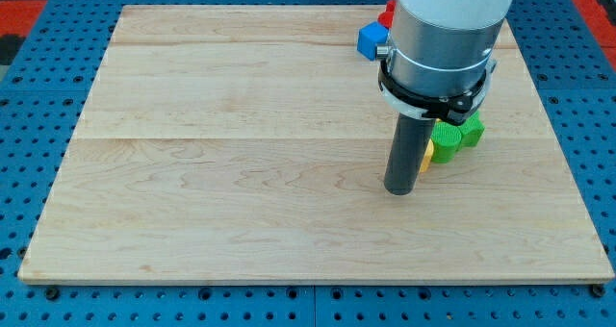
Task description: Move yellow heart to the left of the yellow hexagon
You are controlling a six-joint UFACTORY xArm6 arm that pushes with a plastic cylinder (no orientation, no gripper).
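My tip (399, 189) rests on the wooden board (241, 173) right of its middle. A yellow block (426, 156) shows only as a sliver just right of the rod, touching or nearly touching it; its shape cannot be made out. Green blocks (456, 135) sit directly right of that yellow sliver. Whether the sliver is the yellow heart or the yellow hexagon cannot be told; a second bit of yellow shows farther back, just under the arm's dark collar. The arm's wide grey body hides the board behind it.
A blue block (369, 39) lies near the view's top, left of the arm body. A red block (386, 17) peeks out just above it at the board's top edge. The board sits on a blue perforated table (38, 173).
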